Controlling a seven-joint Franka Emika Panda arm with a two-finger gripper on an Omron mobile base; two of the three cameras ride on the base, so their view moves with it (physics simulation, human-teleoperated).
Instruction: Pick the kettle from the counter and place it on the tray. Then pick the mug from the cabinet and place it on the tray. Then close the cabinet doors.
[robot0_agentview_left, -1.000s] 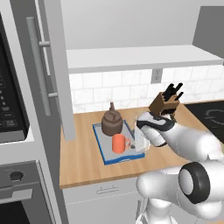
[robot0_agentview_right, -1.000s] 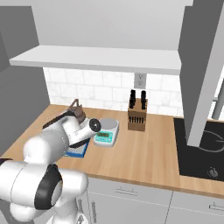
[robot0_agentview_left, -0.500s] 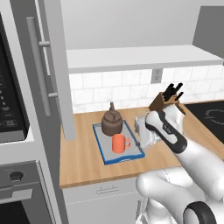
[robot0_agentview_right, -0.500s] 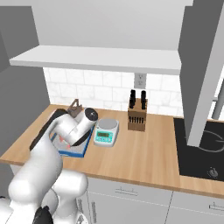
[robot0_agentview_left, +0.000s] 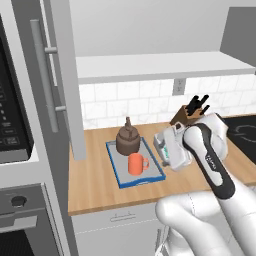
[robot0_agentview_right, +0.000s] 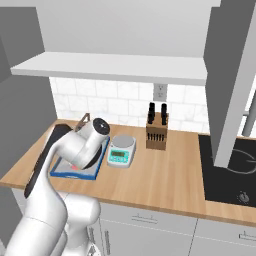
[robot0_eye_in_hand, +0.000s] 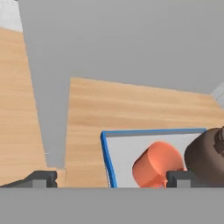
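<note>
Grey cabinet door (robot0_agentview_left: 62, 75), rigid and light-swinging, likely best pushed near its bar handle (robot0_agentview_left: 46, 75); pincer (robot0_eye_in_hand: 111, 178) spread wide, empty.

Open counter (robot0_agentview_left: 95, 187) is seen left of the tray (robot0_agentview_left: 114, 167); passage there is blocked by the open cabinet door (robot0_agentview_left: 65, 75).

White glossy arm (robot0_agentview_left: 200, 150) showing rounded, bulbous link shells; dark grey band running along forearm; black round joint cap (robot0_agentview_right: 100, 126) sitting at wrist end; two small dark grey fingertips (robot0_eye_in_hand: 43, 179) showing blocky, square-edged.
</note>
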